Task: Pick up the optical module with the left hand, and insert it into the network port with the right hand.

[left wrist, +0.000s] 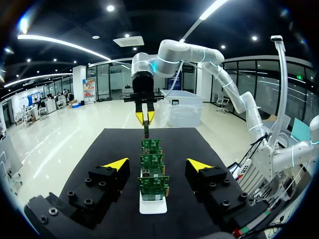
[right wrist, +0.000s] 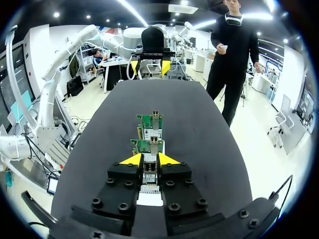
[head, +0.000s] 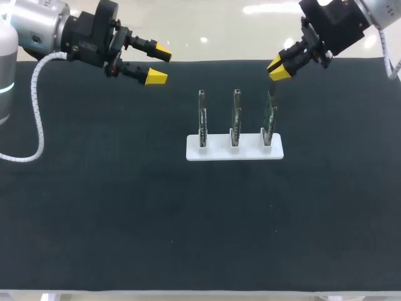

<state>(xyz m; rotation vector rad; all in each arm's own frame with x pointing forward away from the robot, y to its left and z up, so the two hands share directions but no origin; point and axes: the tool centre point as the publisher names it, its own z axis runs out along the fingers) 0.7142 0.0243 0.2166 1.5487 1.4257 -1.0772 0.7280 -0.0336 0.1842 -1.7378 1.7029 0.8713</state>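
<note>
Three upright green circuit boards (head: 236,116) stand in a white holder (head: 213,150) at the table's middle. My right gripper (head: 276,69) hangs just above the rightmost board (head: 270,119). It is shut on a small metallic optical module (right wrist: 149,174), which shows between its fingers in the right wrist view, in line with the boards (right wrist: 144,145). In the left wrist view the module (left wrist: 146,130) hangs dark below the right gripper (left wrist: 145,117). My left gripper (head: 159,64) is open and empty at the back left, well away from the holder (left wrist: 153,205).
The black mat (head: 125,207) covers the whole table, with its back edge just behind both grippers. Nothing else lies on it besides the holder and boards.
</note>
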